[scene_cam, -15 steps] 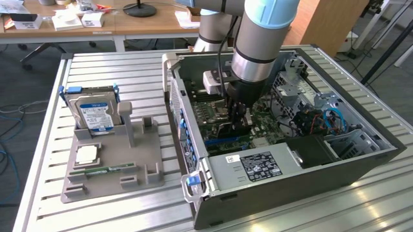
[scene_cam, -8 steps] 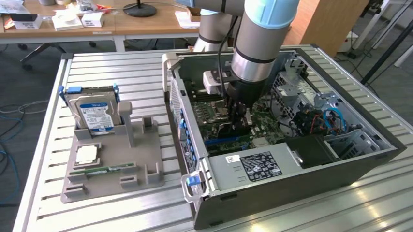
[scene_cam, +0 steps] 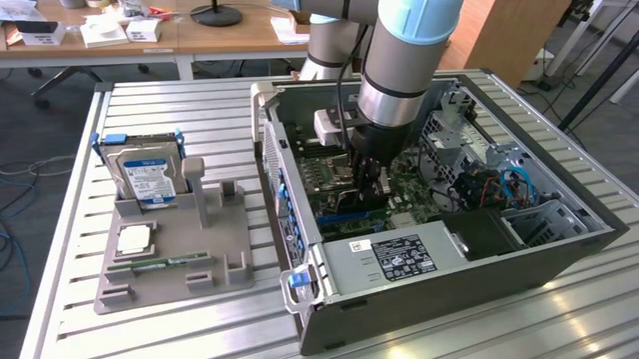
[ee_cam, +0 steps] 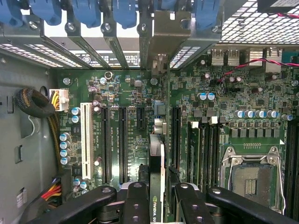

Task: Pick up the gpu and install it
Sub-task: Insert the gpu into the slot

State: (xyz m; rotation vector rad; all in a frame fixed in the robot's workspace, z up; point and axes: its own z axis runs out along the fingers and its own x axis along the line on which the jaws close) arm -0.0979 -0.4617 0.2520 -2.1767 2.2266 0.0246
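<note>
My gripper (scene_cam: 366,178) is down inside the open computer case (scene_cam: 450,295), over the green motherboard (scene_cam: 414,183). It is shut on the gpu (ee_cam: 156,168), a thin dark card seen edge-on between the black fingers (ee_cam: 135,203). The card stands upright over the motherboard's long black expansion slots (ee_cam: 124,144), and its metal bracket end (ee_cam: 160,35) reaches the slot openings in the case's rear wall. In the exterior view the gpu (scene_cam: 361,200) shows as a dark piece below the fingers, right at the board. Whether its edge sits in a slot I cannot tell.
A grey parts holder (scene_cam: 175,247) lies on the slatted table at the exterior view's left, with a hard drive (scene_cam: 148,173), a memory stick (scene_cam: 160,263) and a CPU (scene_cam: 134,239). Inside the case are the power supply (scene_cam: 394,258), blue slot latches (ee_cam: 88,11), an empty CPU socket (ee_cam: 250,179) and cables (ee_cam: 35,102).
</note>
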